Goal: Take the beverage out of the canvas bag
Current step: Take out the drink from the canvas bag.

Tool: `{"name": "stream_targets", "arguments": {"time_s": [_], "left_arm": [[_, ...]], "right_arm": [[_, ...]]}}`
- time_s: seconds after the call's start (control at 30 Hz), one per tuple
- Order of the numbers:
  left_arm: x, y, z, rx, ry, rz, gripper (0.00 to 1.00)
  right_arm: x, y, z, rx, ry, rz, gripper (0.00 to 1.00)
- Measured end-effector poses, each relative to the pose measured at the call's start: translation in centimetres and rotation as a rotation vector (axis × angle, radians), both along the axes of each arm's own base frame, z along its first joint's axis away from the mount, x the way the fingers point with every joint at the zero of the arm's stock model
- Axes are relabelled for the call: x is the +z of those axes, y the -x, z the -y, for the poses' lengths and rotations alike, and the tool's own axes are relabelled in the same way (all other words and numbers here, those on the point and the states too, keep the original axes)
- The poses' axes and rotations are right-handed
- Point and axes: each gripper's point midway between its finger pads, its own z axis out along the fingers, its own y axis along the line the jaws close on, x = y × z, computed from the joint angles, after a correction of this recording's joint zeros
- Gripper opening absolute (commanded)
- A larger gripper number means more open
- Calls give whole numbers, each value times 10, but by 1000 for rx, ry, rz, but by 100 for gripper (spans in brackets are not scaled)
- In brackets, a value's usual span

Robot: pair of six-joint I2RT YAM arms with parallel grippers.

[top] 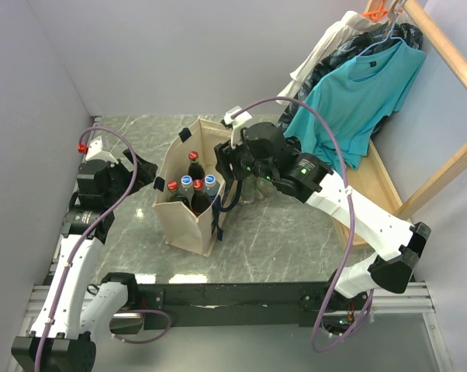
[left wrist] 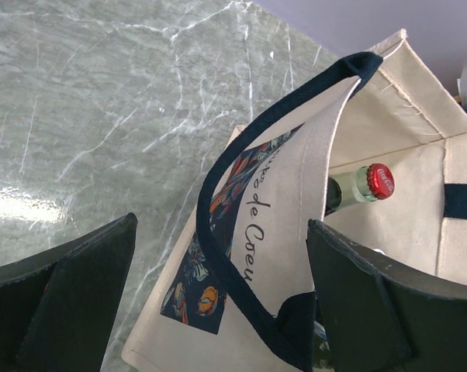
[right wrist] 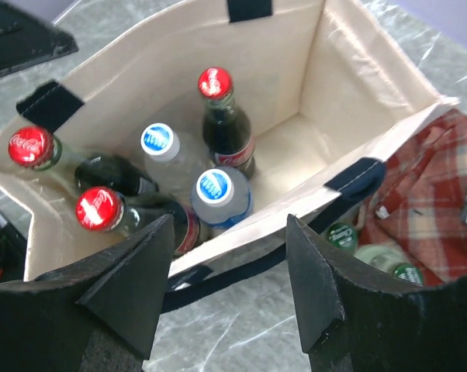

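The beige canvas bag (top: 179,221) stands open mid-table, with navy handles and a dark print (left wrist: 218,256) on its left side. Inside stand three red-capped dark bottles (right wrist: 215,84) and two blue-capped clear bottles (right wrist: 216,186). My right gripper (top: 227,167) is open, hovering at the bag's right rim (right wrist: 295,213), above the bottles. My left gripper (top: 150,170) is open beside the bag's left wall, its jaws either side of the navy handle (left wrist: 218,209) without touching it. One red cap (left wrist: 380,180) shows in the left wrist view.
A red plaid cloth (right wrist: 427,186) with green-capped bottles (right wrist: 344,235) lies right of the bag. Clothes including a teal shirt (top: 365,93) hang on a wooden rack at the back right. Grey walls enclose the marble table (top: 280,232).
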Motion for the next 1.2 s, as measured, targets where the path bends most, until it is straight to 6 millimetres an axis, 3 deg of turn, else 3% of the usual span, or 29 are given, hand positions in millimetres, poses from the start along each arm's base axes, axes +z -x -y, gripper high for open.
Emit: {"name": "stream_targets", "arguments": {"time_s": [0.2,0.5,0.87,1.2], "left_arm": [[-4,1,0,0,-1,-7,96],[-5,2,0,1,-1,-4,96],[-7,4,0,1,-1,-5,96],[-8,5,-1,2,-1,-5,96]], "right_arm": [[-15,0,-8,16,17,-27,65],[-41,-16,-29,19,59,-61,65],[-18,-34,-56,45,22,-25,67],[-32,-46,-75,67,46,-45,66]]}}
